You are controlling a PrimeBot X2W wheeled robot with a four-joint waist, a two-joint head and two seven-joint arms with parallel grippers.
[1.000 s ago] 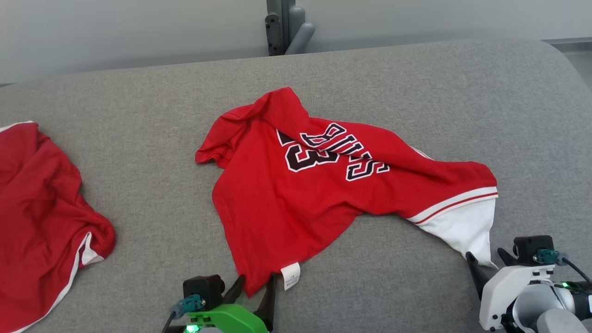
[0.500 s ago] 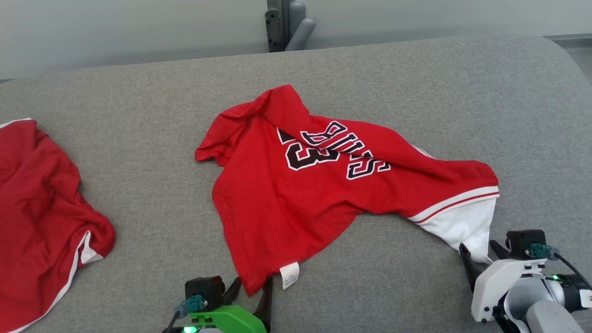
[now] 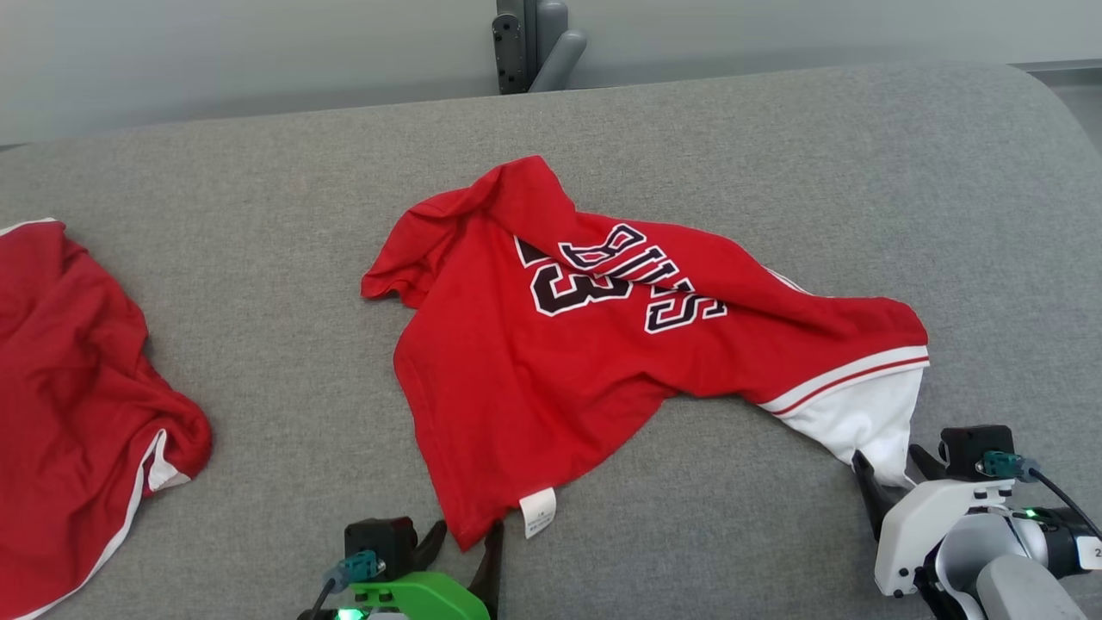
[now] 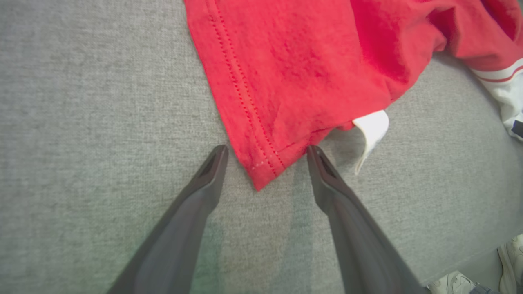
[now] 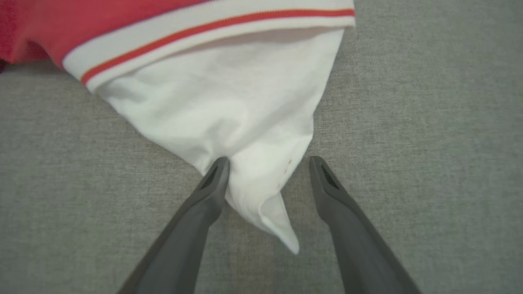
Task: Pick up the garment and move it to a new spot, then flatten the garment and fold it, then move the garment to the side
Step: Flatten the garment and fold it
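Grey cushion [image 3: 775, 146] bearing crumpled red jersey [image 3: 534, 387] at its centre, second red garment [image 3: 69, 370] at its left end. At cushion's near edge, left hand [image 4: 266, 149] open astride jersey's red hem corner, right hand [image 5: 268, 160] open astride its white corner.

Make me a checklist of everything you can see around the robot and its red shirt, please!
Surface: grey cushion, fabric-covered.
Job's things: red shirt, crumpled, lettering up, white corner on the right; white label beside its near red corner.
Clutter: second red garment at the left edge.
Hands: left hand open around the shirt's red corner; right hand open around its white corner.
Cables: black cable by the right wrist.
Surroundings: grey wall; grey post behind the cushion; white shoe in the left wrist view.
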